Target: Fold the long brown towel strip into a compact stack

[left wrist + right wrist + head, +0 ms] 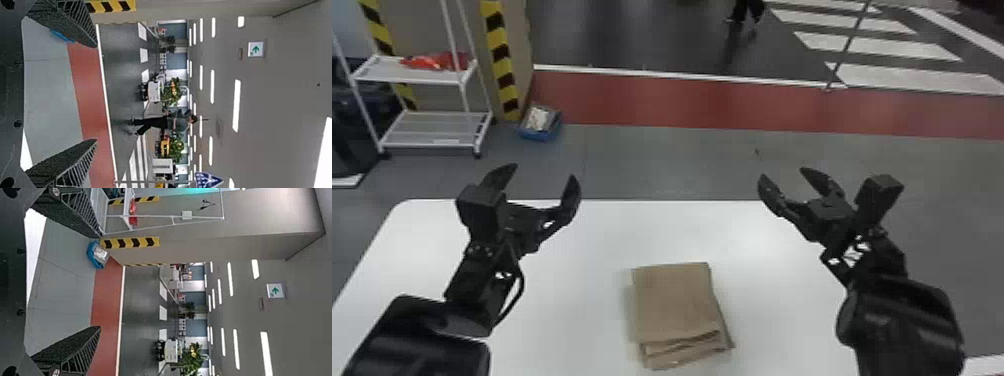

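Towel (674, 300) layered on table (572, 310); left hand (544, 170) released, left of towel; right hand (782, 172) released, right of towel; blue bin (538, 135) beyond towel, holding pale contents (539, 118).

A white table with rounded corners (602, 225) stands on a grey floor (657, 160). Beyond runs a brick-red band (682, 97), edged by a thin white line (682, 75), then a dark grey roadway (632, 35) with broad white crossing stripes (877, 47). On the left, a white metal rack with two shelves (387, 68) holds a red bundle (437, 61) before a beige-grey wall (432, 30) marked with yellow-and-black striped bands (502, 65); near it sits a blue bin (539, 135). The left wrist view shows bright white strip lights (236, 105) and a white sign with a green arrow (256, 49) overhead, with leafy green plants (172, 94) farther back.
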